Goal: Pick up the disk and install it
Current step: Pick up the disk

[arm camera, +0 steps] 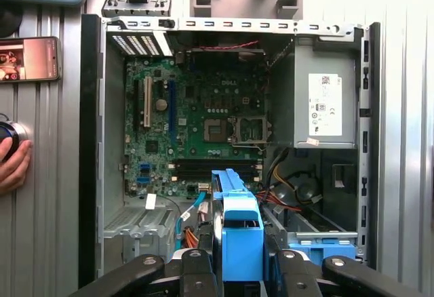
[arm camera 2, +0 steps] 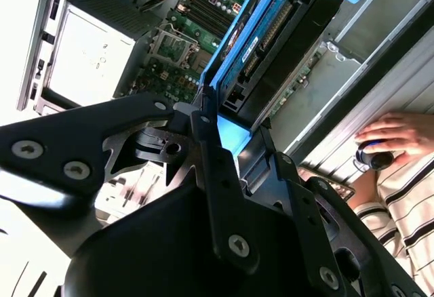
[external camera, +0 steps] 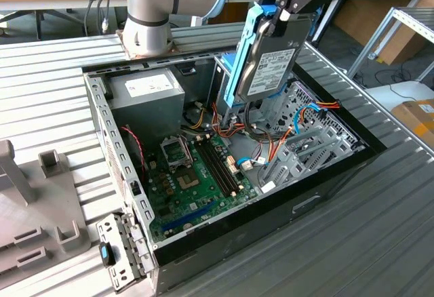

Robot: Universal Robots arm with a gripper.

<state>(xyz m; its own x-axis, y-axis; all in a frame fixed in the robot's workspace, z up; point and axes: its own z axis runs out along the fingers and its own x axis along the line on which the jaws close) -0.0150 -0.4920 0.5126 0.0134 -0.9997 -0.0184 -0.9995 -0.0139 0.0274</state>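
Pinching the flat black, blue-railed disk (external camera: 273,63), the hand (external camera: 283,10) hovers.

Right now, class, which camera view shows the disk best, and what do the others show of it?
The exterior view: the disk shows its labelled face and blue rail, gripped by the hand above the open computer case. The second wrist view shows its connector edge; the first wrist view, just its blue end.

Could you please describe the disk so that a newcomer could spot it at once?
Find the open computer case on the ribbed table. Above it, the gripper holds the disk nearly upright. It is the flat black slab with a white label and a blue side rail, unlike the thin blue cables inside.
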